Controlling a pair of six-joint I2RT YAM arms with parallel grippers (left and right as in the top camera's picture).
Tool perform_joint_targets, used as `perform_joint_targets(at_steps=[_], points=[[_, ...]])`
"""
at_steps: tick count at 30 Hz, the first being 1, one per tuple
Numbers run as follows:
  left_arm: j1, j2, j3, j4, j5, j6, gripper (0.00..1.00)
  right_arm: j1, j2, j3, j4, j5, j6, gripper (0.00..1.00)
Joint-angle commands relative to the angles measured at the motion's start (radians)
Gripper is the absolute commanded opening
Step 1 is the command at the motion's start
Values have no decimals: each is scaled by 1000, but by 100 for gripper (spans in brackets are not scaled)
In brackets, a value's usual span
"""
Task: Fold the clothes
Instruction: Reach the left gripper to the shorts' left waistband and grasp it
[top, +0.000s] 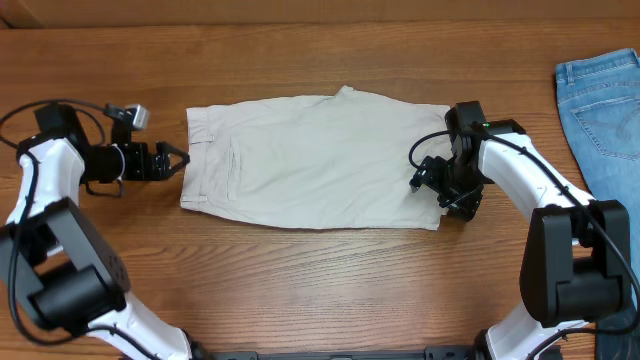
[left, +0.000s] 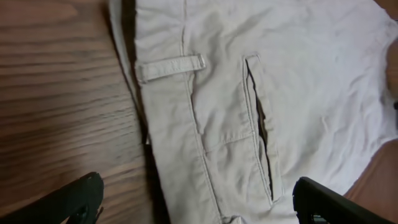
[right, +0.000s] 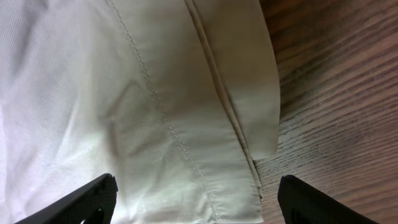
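shorts (top: 310, 160) lie flat on the worktop (top: 300, 290), at its centre, long axis running left to right. waistband at the left end, leg hems at the right end. belt loop (left: 171, 67) lies across the waistband; pocket slit (left: 261, 130) lies just inward of it, toward the legs. left pincer (top: 172, 160) sits just beside the waistband edge. right pincer (top: 425, 178) sits over the hem end, toward the near corner. jeans (top: 605, 110) lie at the far right edge of the worktop, well apart from the shorts.
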Motion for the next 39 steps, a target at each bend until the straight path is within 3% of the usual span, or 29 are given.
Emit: perform_joint_targets(at_steps=[1,18,34,35,36,38,39], points=[[-14,57,23,0,81,74,100,-4,-7,1,3,13,-8,87],[-72,238,23,3,77,109,100,-4,-7,1,6,13,-8,90],[-135,243,22,-2,52,109,100,-4,-7,1,-13,13,-8,91],[-135,243,23,-5,40,109,84,-4,-7,1,-13,13,-8,91],[-135,243,23,-9,33,109,56,-4,-7,1,-13,13,-8,91],[-135,243,23,-21,25,110,38,-4,-7,1,-13,13,-8,91],[-135,243,22,-24,21,109,22,-4,-7,1,-13,13,-8,91]])
